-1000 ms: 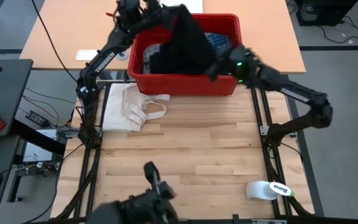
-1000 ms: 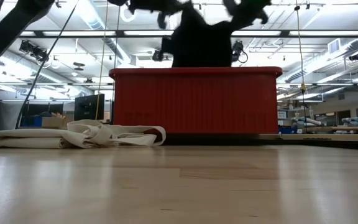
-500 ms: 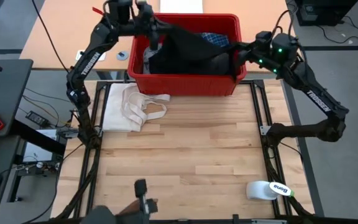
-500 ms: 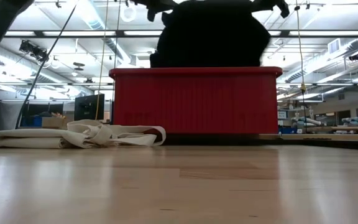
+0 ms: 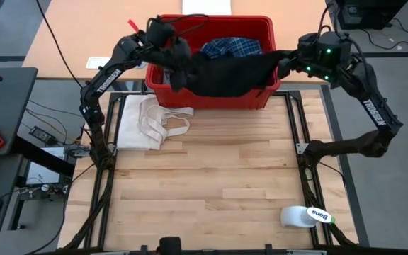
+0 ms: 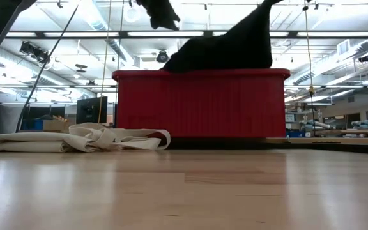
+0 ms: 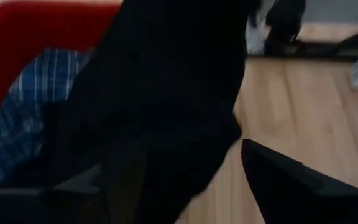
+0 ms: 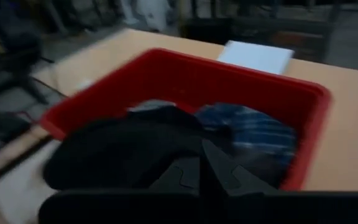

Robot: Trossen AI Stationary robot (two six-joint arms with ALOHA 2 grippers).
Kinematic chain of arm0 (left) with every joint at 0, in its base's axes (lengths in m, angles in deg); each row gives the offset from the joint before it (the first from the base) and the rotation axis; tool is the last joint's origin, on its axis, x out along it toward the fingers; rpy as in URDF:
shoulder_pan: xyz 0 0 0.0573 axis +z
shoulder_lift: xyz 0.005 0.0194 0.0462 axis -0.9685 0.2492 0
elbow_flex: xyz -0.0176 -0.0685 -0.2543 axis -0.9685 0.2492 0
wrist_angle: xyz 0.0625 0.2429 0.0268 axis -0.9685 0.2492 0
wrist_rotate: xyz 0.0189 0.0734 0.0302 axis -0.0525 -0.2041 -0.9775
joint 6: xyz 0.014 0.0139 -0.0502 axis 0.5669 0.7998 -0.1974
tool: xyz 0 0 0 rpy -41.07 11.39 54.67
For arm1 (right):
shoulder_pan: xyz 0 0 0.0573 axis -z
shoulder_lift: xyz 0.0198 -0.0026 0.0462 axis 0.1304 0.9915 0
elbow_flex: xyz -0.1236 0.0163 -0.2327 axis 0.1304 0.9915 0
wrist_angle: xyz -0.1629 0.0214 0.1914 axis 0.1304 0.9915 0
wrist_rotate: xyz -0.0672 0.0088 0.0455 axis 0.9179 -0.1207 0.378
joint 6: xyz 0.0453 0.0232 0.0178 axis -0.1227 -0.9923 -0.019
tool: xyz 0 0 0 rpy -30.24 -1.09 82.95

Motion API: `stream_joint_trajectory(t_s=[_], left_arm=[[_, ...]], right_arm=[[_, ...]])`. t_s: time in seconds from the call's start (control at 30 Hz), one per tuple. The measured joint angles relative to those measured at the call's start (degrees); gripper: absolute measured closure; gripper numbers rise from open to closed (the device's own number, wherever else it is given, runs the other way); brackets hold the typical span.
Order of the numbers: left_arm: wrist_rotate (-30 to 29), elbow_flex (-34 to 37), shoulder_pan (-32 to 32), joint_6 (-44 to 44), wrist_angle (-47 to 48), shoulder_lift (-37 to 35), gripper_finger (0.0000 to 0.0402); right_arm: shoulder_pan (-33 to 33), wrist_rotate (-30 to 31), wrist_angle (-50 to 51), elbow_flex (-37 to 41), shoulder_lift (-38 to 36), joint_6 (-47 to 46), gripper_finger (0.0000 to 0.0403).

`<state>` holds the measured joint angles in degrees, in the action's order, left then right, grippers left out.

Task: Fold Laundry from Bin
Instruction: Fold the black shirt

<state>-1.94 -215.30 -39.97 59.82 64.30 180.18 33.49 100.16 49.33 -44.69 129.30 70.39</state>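
The black garment (image 5: pixel 229 71) stretches lengthwise across the red bin (image 5: pixel 211 97) near the frame's top centre, its right end pinched in the right gripper (image 5: pixel 289 64), while the left gripper (image 5: pixel 178 60), fingers spread, hovers at its slack left end.

Black garment (image 8: pixel 123 155) and plaid shirt (image 8: pixel 253 134) lie in the red bin (image 8: pixel 185 68)

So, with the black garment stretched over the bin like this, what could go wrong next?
1. The left tool stands open by the black garment; only the right tool grips it, so that end may drop back into the red bin.
2. The garment drapes over the bin's front rim; pulling might drag the bin.
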Motion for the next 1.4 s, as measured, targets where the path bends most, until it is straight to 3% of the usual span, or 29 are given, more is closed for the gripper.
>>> stream_joint_trajectory(t_s=[0.13,0.2,0.43,0.57,0.63,1.0,1.13,1.4], left_arm=[[-4.44,2.89,-2.37,3.08,5.73,0.14,0.0132],[-6.99,5.49,-3.51,3.13,6.37,0.2,0.0136],[-12.98,15.14,-5.89,4.66,9.49,0.29,0.0151],[-24.56,20.42,-7.29,5.34,4.32,0.32,0.0159],[-26.95,21.36,-8.07,6.18,3.55,0.32,0.0164],[-27.06,21.18,-10.98,13.67,-3.89,-4.9,0.0197],[-26.94,21.18,-9.52,16.12,-8.24,-5.45,0.02],[-25.22,21.23,-5.94,20.55,-8.25,-3.78,0.0201]], right_arm=[[-0.05,8.21,4.05,-3.04,2.84,-1.84,0.0398],[-0.03,9.56,4.36,-3.46,3.97,-2.68,0.0398],[-0.03,7.12,4.79,-3.43,7.95,-2.88,0.0398],[0.12,6.64,4.65,-3.43,8.87,-1.47,0.0397],[0.12,6.62,4.67,-3.43,8.92,-1.41,0.0397],[1.53,5.69,4.3,-3.43,8.85,-0.34,0.0396],[1.92,4.41,3.56,-3.43,8.85,-0.27,0.0396],[1.9,1.78,-0.52,-3.41,8.85,-0.27,0.0395]])
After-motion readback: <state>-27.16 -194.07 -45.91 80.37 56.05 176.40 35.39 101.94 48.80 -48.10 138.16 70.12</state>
